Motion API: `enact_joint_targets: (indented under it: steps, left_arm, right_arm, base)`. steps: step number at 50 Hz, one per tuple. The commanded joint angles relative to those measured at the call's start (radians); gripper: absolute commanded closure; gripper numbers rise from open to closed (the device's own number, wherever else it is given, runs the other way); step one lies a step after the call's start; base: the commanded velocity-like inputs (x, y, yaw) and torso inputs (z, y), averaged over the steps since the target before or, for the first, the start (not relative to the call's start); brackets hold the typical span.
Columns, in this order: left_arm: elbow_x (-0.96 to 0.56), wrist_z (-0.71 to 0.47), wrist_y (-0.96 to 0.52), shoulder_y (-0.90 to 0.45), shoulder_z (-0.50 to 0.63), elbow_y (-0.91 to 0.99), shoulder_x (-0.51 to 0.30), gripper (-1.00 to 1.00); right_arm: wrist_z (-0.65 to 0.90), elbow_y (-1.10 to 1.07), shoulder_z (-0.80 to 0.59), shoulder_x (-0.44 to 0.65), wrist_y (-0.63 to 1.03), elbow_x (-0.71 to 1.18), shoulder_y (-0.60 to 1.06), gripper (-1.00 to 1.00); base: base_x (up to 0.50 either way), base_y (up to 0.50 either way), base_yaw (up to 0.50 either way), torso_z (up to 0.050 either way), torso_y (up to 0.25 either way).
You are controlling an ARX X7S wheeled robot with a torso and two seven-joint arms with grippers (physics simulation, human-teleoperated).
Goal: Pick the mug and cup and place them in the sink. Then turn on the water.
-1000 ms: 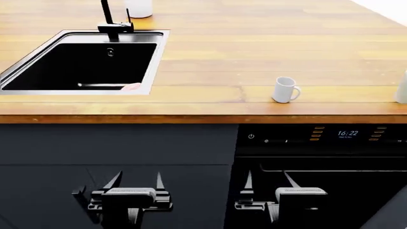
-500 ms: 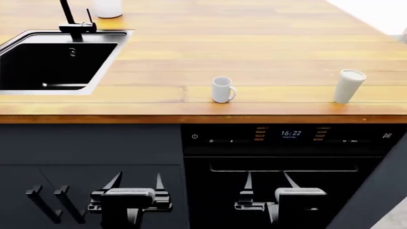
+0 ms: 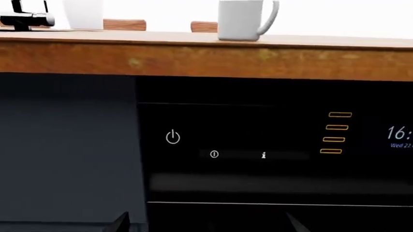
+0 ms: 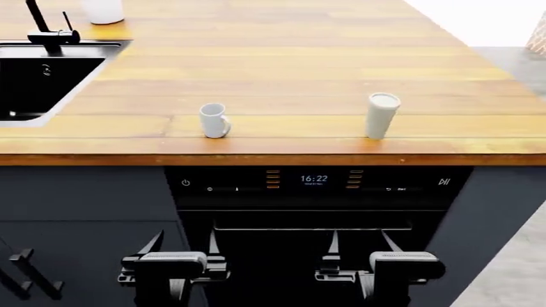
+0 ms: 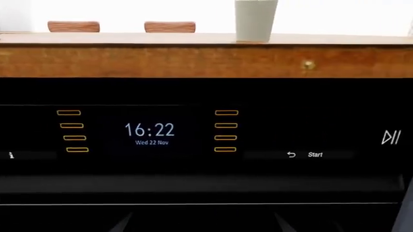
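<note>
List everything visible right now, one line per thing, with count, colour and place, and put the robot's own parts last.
mug: one, white, near the countertop's front edge, above the oven's left side.
cup: one, off-white, upright on the countertop, right of the mug.
sink: one, black basin with steel rim, far left, partly cut off.
tap: one, black, behind the sink.
pot: one, white, back left, cut off.
countertop: one, wooden.
oven: one, black, clock reading 16:22, under the countertop.
left gripper: one, black, open, low before the cabinets.
right gripper: one, black, open, before the oven.
</note>
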Motion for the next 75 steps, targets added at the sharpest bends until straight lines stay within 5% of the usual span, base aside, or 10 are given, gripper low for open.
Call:
enact_joint_targets:
  steps: [1,17,25,30,34,41,46,53,62,75]
  left_arm:
    - [-0.013,-0.008,0.004,0.003,0.008,0.002,-0.011,-1.0]
    - [-0.049,-0.037,-0.076,0.05,0.004,0.132,-0.041,-1.0]
    - [-0.351,-0.079,-0.667,0.049,-0.112,0.715,-0.211,-1.0]
    - [-0.822,-0.222,-1.218,-0.262,-0.301,0.918,-0.326,-1.0]
    - [-1.209,-0.413,-1.435,-0.491,-0.432,0.826,-0.352,-1.0]
    - [-1.712,-0.787,-1.38,-0.815,-0.362,0.569,-0.521,-1.0]
    - [-1.841,-0.863,-1.327,-0.966,-0.289,0.484,-0.597,-1.0]
    - [-1.867,-0.861,-1.362,-1.204,-0.175,0.359,-0.659,-1.0]
    - [-1.874,-0.857,-1.39,-1.356,-0.096,0.28,-0.687,-1.0]
    - [-1.82,-0.802,-1.398,-1.354,-0.097,0.28,-0.674,-1.0]
  right_arm:
    - [0.013,-0.005,-0.012,0.008,-0.003,0.006,-0.005,-1.0]
    - [0.052,-0.124,-0.001,0.032,0.082,0.034,-0.044,-1.0]
    - [0.094,-0.659,0.128,0.201,0.677,0.274,0.005,-1.0]
    - [0.11,-0.877,0.318,0.313,1.199,0.631,0.269,-1.0]
    - [0.141,-0.858,0.462,0.339,1.505,0.869,0.515,-1.0]
    - [0.518,-0.675,0.433,0.502,1.55,1.401,0.802,-1.0]
    - [0.617,-0.613,0.32,0.491,1.522,1.457,0.943,-1.0]
    - [0.618,-0.574,0.243,0.497,1.507,1.451,1.063,-1.0]
    - [0.497,-0.549,0.197,0.513,1.447,1.31,1.123,-1.0]
    - [0.473,-0.541,0.172,0.524,1.411,1.286,1.141,-1.0]
  base:
    - [0.0,-0.5,0.0,0.0,0.0]
    - [0.0,-0.28,0.0,0.0,0.0]
    - [0.0,0.0,0.0,0.0,0.0]
    - [0.0,0.0,0.0,0.0,0.0]
    - [0.0,0.0,0.0,0.0,0.0]
    - [0.03,0.0,0.0,0.0,0.0]
    - [0.18,0.0,0.0,0.0,0.0]
    - [0.37,0.0,0.0,0.0,0.0]
    - [0.49,0.0,0.0,0.0,0.0]
    - [0.5,0.0,0.0,0.0,0.0]
